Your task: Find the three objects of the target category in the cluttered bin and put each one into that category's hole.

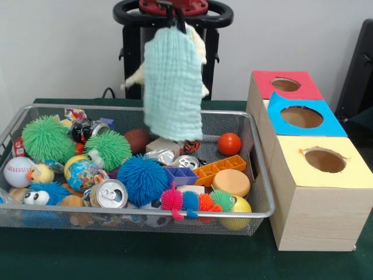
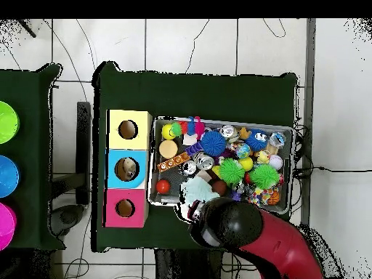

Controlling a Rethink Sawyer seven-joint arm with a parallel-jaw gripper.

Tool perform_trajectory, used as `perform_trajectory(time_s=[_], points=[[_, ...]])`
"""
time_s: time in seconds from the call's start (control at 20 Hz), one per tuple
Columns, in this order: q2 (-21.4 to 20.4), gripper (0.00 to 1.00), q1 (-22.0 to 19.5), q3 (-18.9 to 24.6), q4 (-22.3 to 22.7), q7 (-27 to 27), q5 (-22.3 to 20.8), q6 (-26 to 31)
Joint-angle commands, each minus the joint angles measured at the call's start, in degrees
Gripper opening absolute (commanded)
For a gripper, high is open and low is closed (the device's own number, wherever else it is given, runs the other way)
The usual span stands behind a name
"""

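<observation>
High at the top of the front view we see the gripper (image 1: pixel 174 22), clenched on the upper edge of a pale mint cloth (image 1: pixel 173 84); the cloth hangs straight down from it, clear of everything below (a cream-coloured piece of fabric (image 1: pixel 195 49) peeks out from behind it). In the overhead view the red and black arm (image 2: pixel 243 232) covers the gripper, and only a patch of the cloth shows by the basket's near edge.

Below the cloth sits the bin (image 1: pixel 261 175), a wide wire-mesh basket full of clutter. We pick out two green spiky balls (image 1: pixel 46 139), a blue spiky ball (image 1: pixel 141 178), a baseball (image 1: pixel 17 171), a tipped drink can (image 1: pixel 108 194), an orange ball (image 1: pixel 229 143), an orange tray with compartments (image 1: pixel 220 168), a round tan sponge (image 1: pixel 231 182) and a yellow ball (image 1: pixel 237 210) in the front corner.

Just beside the bin, on the green table (image 1: pixel 175 256), stand three wooden boxes in a row, touching one another. The hole (image 1: pixel 301 116) we are after is in the blue-topped middle box; the red-topped box (image 1: pixel 285 84) lies behind it and the yellow-topped box (image 1: pixel 326 175) in front. From overhead, something pale shows inside the blue box's hole.
</observation>
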Motion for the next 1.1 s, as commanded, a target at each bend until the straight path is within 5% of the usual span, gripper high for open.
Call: perform_trajectory(time_s=[0.05, 0.75, 1.1], points=[[-5.98, 0.0, -2.11, -0.13, -8.39, 0.25, -3.84, 11.2], [-2.17, 0.0, -4.92, 3.39, -9.74, -1.58, -3.18, 6.51], [0.49, 0.0, -2.6, 4.96, -3.19, 2.75, 2.1, -6.29]])
